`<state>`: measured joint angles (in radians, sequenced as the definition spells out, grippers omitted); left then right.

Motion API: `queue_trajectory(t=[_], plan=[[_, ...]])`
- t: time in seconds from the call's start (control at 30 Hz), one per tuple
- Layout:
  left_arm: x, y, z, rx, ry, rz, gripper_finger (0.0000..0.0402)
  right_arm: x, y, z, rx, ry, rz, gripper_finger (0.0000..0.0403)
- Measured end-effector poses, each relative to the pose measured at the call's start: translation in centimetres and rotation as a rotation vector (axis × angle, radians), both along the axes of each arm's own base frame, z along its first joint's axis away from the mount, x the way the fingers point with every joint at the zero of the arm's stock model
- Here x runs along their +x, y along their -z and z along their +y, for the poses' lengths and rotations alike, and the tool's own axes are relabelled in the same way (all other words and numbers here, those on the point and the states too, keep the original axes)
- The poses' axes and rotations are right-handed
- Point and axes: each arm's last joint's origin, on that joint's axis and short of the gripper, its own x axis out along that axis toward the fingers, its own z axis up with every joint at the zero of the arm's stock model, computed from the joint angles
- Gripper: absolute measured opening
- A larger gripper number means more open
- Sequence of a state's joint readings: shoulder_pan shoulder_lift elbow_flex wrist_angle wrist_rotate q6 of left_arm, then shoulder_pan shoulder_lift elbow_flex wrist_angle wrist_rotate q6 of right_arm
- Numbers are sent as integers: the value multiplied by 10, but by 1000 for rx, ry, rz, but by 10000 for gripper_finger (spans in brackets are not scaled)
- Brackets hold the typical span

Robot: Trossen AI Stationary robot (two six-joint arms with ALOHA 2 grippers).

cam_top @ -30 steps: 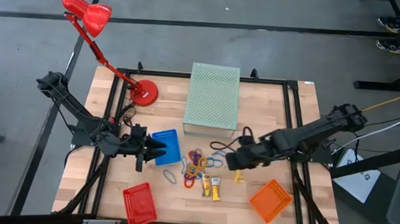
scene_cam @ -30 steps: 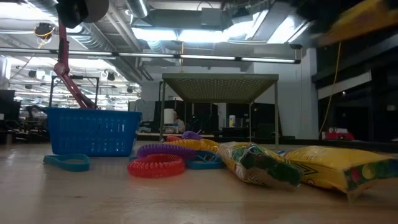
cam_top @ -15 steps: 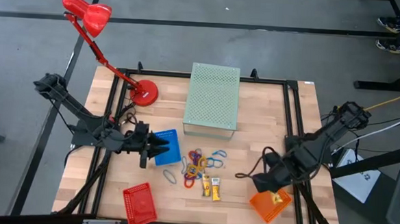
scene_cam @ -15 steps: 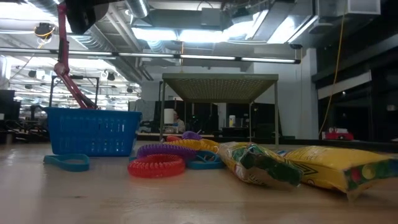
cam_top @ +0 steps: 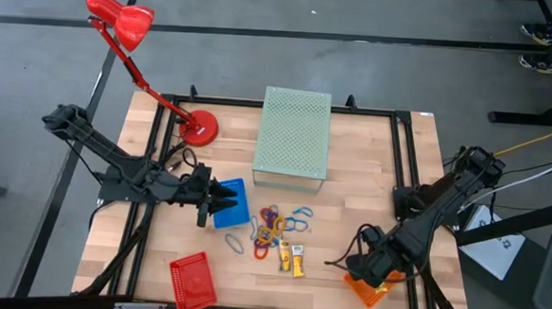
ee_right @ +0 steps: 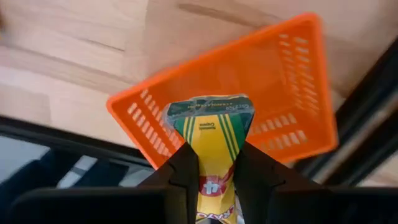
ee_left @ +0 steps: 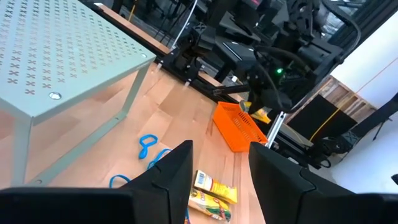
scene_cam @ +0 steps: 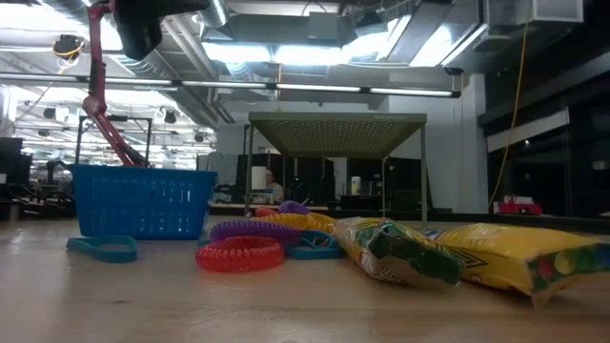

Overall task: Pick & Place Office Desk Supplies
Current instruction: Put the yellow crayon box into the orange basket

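On the table [cam_top: 371, 150], the perforated box [cam_top: 294, 137] stands at the far middle, with the lamp base [cam_top: 200, 129] to its left. Nearer than the box, a cluster of loops [cam_top: 274, 222] lies at the centre, and two packets [cam_top: 292, 259] lie just nearer than the loops. One basket [cam_top: 229, 203] sits left of the loops; another basket [cam_top: 192, 281] sits at the near left edge. A third basket [ee_right: 273, 106] sits at the near right, under the right gripper [ee_right: 214, 163], which holds a packet [ee_right: 213, 146] above it. The left gripper [cam_top: 219, 201] hangs over the basket left of the loops.
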<state>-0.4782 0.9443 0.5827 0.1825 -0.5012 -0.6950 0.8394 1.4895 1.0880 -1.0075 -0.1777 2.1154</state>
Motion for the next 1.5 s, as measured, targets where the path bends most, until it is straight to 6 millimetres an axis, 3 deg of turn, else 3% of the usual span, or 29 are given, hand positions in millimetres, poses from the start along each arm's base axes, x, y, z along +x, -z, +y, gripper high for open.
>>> queue_trajectory(t=[0.33, 0.87, 1.13, 1.33, 1.5], plan=[[2, 0, 4, -6, 14, 3, 152, -6, 4, -1, -19, 9, 50, 103], [2, 0, 4, -4, 14, 3, 152, -3, 2, 0, -10, 68, 16, 221], [5, -5, 6, -41, 93, -39, 152, 18, -8, -13, -85, 192, -270, 219], [12, -18, 20, -15, 100, -16, 152, 49, -16, -20, -89, 261, -546, 215], [16, -23, 31, 13, 84, -28, 152, 77, -8, -25, -21, 214, -581, 215]])
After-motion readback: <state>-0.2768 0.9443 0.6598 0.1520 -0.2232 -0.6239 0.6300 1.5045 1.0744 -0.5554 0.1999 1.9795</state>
